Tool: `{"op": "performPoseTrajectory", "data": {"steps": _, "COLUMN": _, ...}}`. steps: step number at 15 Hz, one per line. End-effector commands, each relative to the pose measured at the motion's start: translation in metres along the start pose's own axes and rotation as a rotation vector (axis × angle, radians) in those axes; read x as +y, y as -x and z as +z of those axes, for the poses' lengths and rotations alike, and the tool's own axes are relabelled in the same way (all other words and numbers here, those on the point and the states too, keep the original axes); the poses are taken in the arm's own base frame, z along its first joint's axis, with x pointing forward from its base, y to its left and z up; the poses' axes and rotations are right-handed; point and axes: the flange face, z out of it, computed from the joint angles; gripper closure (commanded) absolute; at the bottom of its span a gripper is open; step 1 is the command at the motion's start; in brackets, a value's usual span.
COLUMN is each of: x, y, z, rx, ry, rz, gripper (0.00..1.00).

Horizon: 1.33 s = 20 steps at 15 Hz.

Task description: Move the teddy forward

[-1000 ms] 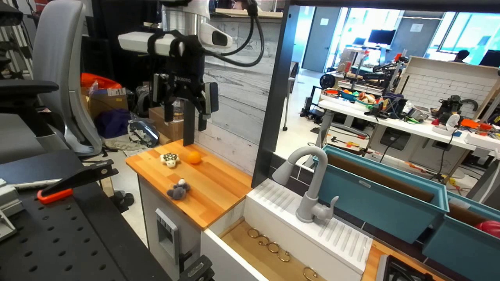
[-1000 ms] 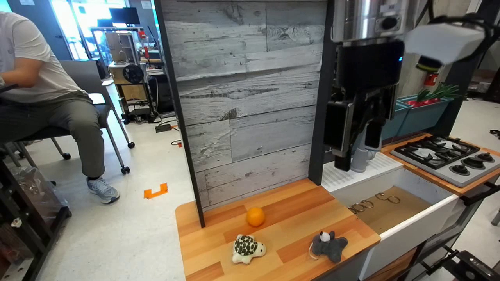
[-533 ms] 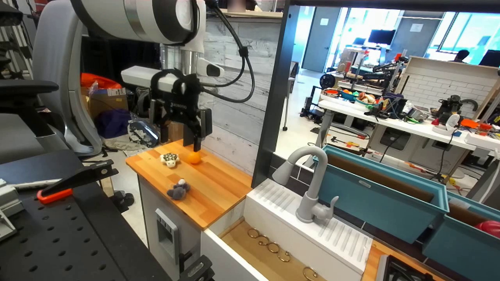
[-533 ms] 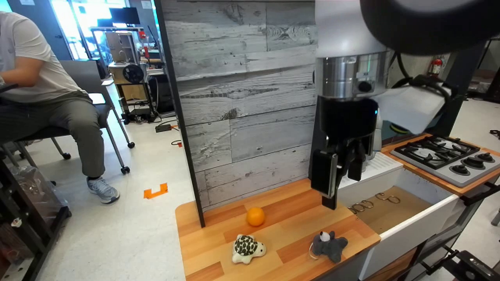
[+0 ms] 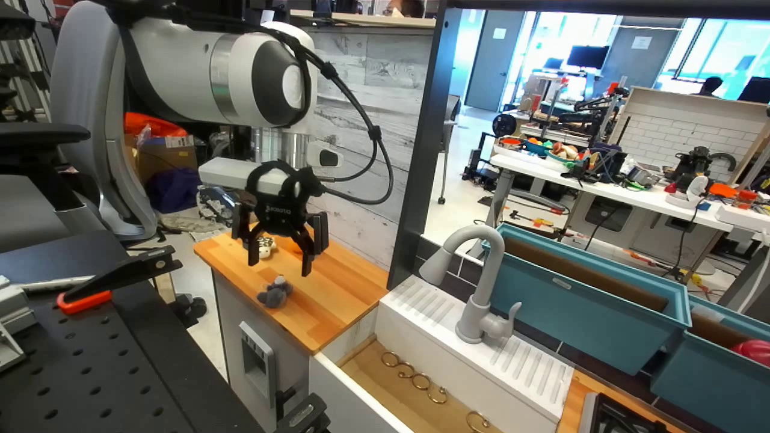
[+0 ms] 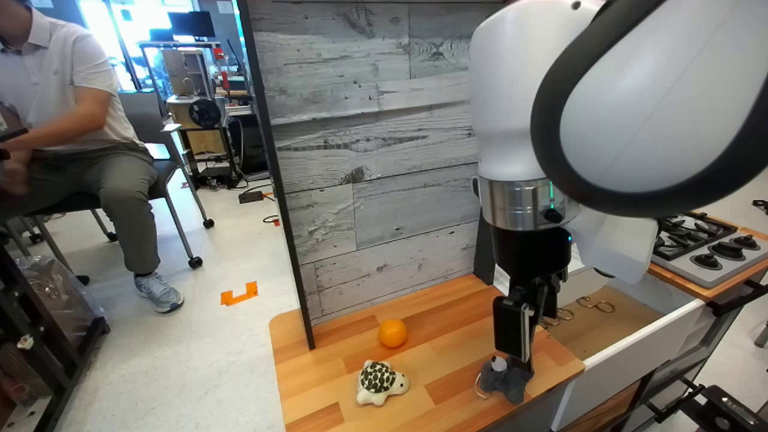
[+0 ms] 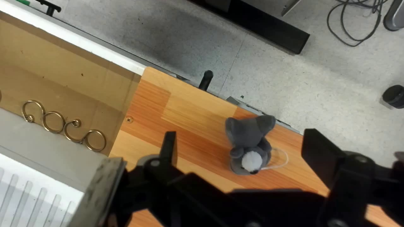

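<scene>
Grey plush with a white snout, the teddy (image 7: 247, 134) lies on the wooden surface (image 6: 450, 348) below the claw (image 5: 280, 266), near the surface's edge. Black fingers (image 7: 317, 151) stand wide apart with nothing in their grip; in the wrist view the teddy shows between them. In an exterior view one finger overlaps the teddy, and whether the two touch cannot be told from that angle. Well to one side of the claw, on the same surface, sit a toy turtle (image 6: 379, 382) with a dark-patterned shell and a round orange object (image 6: 392, 333), the latter closer to a grey wood-look panel (image 6: 378, 210). To the claw's other side, a white sink (image 6: 630, 360) with a grey faucet (image 5: 478, 319) holds brass-coloured metal rings (image 7: 65, 124). Past the sink from the claw is a stovetop (image 6: 709, 249); teal planters (image 5: 577, 300) stand behind the sink. Above the claw bends a white robot arm (image 6: 516, 120), a dark band around one joint. Far off from the claw, in an exterior view, a person (image 6: 60, 78) in a white shirt sits on a chair (image 6: 147, 117).
</scene>
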Motion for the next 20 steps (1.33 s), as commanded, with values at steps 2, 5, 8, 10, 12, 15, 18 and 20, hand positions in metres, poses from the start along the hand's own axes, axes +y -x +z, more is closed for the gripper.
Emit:
{"op": "performPoseTrajectory", "data": {"steps": 2, "x": 0.001, "y": -0.018, "z": 0.028, "rx": -0.021, "ry": 0.04, "rz": -0.059, "gripper": 0.0}}
{"op": "performPoseTrajectory", "data": {"steps": 5, "x": -0.003, "y": -0.023, "z": 0.043, "rx": -0.037, "ry": 0.042, "rz": -0.084, "gripper": 0.0}}
{"op": "performPoseTrajectory", "data": {"steps": 8, "x": -0.007, "y": -0.028, "z": 0.054, "rx": -0.045, "ry": 0.043, "rz": -0.113, "gripper": 0.0}}
{"op": "performPoseTrajectory", "data": {"steps": 10, "x": -0.009, "y": -0.032, "z": 0.06, "rx": -0.052, "ry": 0.051, "rz": -0.125, "gripper": 0.0}}
{"op": "performPoseTrajectory", "data": {"steps": 12, "x": -0.012, "y": -0.036, "z": 0.065, "rx": -0.054, "ry": 0.068, "rz": -0.142, "gripper": 0.26}}
{"op": "performPoseTrajectory", "data": {"steps": 15, "x": -0.019, "y": -0.042, "z": 0.068, "rx": -0.049, "ry": 0.084, "rz": -0.168, "gripper": 0.51}}
{"op": "performPoseTrajectory", "data": {"steps": 18, "x": -0.025, "y": -0.045, "z": 0.066, "rx": -0.046, "ry": 0.109, "rz": -0.196, "gripper": 0.72}}
{"op": "performPoseTrajectory", "data": {"steps": 20, "x": -0.03, "y": -0.045, "z": 0.059, "rx": -0.039, "ry": 0.115, "rz": -0.208, "gripper": 0.87}}
